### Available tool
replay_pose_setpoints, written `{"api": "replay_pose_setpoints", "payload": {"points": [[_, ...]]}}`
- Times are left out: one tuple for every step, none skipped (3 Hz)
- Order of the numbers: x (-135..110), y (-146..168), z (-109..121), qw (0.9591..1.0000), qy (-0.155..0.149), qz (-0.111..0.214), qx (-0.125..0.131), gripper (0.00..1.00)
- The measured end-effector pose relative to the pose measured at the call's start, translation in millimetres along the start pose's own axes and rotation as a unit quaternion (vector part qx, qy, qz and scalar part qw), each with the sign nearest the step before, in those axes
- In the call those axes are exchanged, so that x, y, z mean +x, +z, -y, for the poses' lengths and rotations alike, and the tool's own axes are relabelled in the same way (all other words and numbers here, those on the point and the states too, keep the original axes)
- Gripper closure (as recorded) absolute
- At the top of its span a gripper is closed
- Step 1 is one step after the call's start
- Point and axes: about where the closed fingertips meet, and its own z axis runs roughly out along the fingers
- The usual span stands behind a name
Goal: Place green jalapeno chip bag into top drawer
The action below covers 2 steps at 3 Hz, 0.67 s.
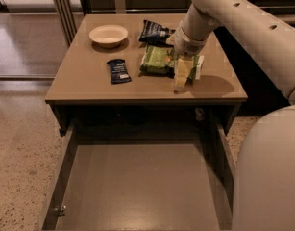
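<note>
Hanging at the right edge of the green jalapeno chip bag (156, 60), the claw (182, 80) gives no telling whether it grips.

Bag's (155, 61) right edge behind hand (187, 77)

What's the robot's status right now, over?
End effector low at the green jalapeno chip bag, right edge. Bag flat on tabletop, not lifted. Top drawer open below; path looks unblocked.

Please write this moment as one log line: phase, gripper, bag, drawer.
phase: pick | gripper: at image-right end of green jalapeno chip bag, which lies on table | top drawer: open, bag not inside
</note>
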Motion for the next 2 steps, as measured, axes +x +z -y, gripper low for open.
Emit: {"api": "replay_pose_setpoints", "payload": {"points": [[0.4, 2.0, 0.0, 1.0000, 0.000, 0.001, -0.002, 0.00], [0.4, 2.0, 0.0, 1.0000, 0.000, 0.001, -0.002, 0.27]]}}
